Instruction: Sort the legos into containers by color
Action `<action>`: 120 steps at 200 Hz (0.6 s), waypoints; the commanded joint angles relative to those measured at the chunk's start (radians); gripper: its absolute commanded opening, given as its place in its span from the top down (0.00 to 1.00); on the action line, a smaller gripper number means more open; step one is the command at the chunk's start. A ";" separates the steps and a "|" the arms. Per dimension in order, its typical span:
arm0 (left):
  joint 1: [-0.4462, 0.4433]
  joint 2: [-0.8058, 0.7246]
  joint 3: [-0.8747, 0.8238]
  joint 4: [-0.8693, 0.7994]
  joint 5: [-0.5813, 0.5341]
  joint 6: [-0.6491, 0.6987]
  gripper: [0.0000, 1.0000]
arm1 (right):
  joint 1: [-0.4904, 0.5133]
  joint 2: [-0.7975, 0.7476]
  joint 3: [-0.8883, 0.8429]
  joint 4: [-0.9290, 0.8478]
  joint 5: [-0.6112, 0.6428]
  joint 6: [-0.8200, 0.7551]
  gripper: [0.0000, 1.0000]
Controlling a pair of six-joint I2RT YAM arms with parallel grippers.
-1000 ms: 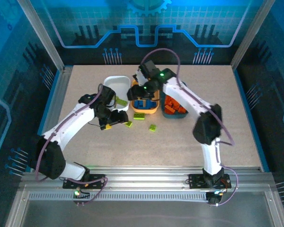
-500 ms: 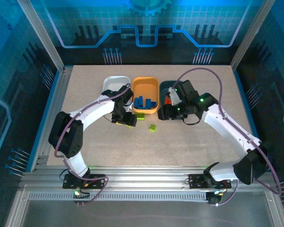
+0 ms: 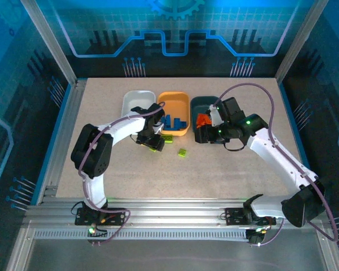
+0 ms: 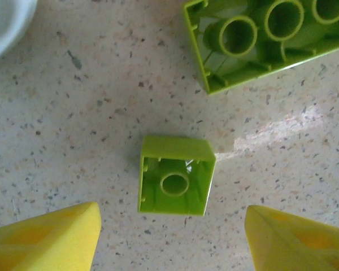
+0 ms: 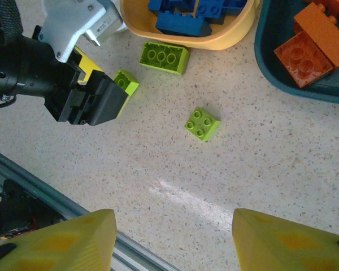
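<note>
My left gripper point(image 4: 172, 218) hangs open straight over a small lime green lego point(image 4: 176, 183) that lies studs down on the table, its fingers apart from the brick on both sides. In the top view that gripper point(image 3: 151, 141) is just in front of the white container point(image 3: 137, 99). A long lime lego point(image 4: 271, 39) lies close by, and a small one point(image 5: 202, 123) sits alone. My right gripper point(image 5: 174, 217) is open and empty above bare table, near the dark teal container point(image 3: 199, 103). Blue legos point(image 3: 173, 121) fill the light orange container point(image 3: 175, 99); orange legos point(image 5: 305, 51) lie in the teal one.
The three trays stand side by side at the middle back of the table. The left gripper's black body point(image 5: 85, 104) shows in the right wrist view, close to the long lime brick point(image 5: 164, 57). An aluminium rail point(image 5: 51, 197) runs along the near edge.
The left gripper has moved right, come down over the small lime brick and narrowed its jaws. The right arm has drawn back from the orange tray to beside the teal one.
</note>
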 commanded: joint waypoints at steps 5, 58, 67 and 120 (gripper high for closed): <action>-0.013 0.039 0.027 -0.003 -0.014 0.028 0.32 | -0.018 0.006 0.002 0.006 -0.015 0.007 0.43; -0.018 0.084 0.050 0.012 -0.020 0.013 0.35 | -0.021 0.016 0.004 0.010 -0.020 0.009 0.43; -0.020 0.095 0.056 0.013 -0.023 0.007 0.36 | -0.021 0.019 0.002 0.011 -0.022 0.009 0.43; -0.029 0.136 0.058 0.015 -0.033 -0.018 0.46 | -0.022 0.030 0.006 0.016 -0.029 0.007 0.43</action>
